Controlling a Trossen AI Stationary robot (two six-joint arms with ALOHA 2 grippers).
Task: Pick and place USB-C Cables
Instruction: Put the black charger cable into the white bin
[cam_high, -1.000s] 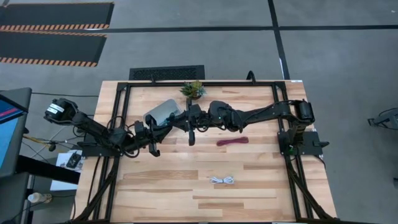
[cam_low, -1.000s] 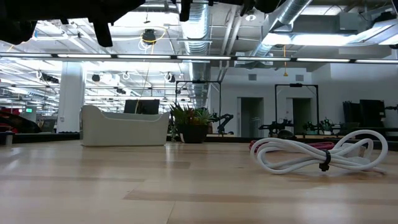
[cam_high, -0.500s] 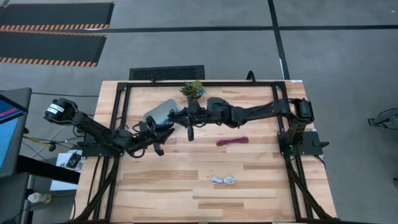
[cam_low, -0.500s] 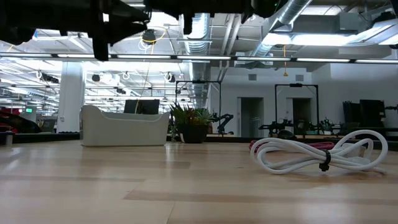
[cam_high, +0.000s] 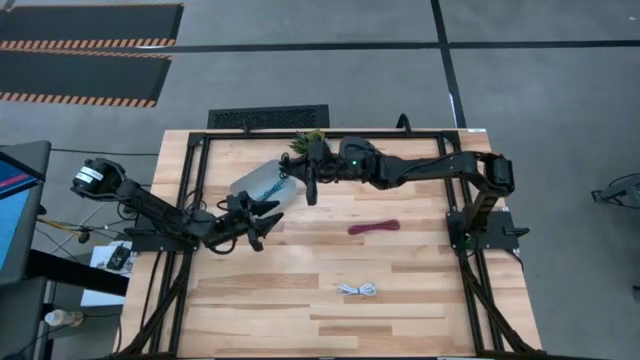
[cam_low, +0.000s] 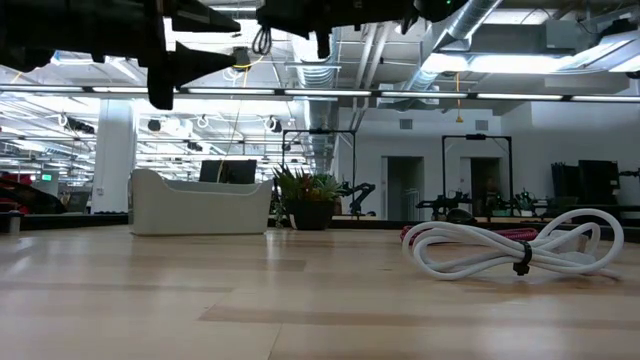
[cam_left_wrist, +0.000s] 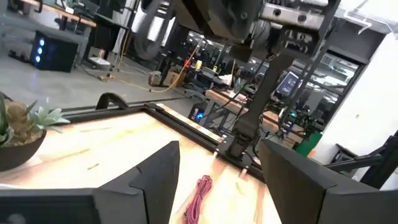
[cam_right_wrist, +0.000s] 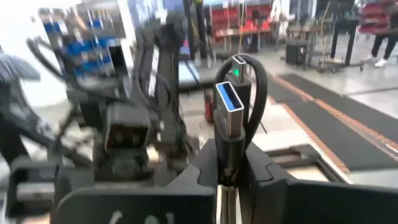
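Tabletop: black cable (cam_right_wrist: 239, 99) between right claw (cam_right_wrist: 229, 177) fingers

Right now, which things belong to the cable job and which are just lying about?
Job: black cable held in the right gripper; maroon cable; white cable; teal cable; clear bin.
Lying about: potted plant.

Most of the maroon cable (cam_low: 505, 233) behind the white cable (cam_low: 520, 250), far planter (cam_high: 312, 141) partly under the right arm
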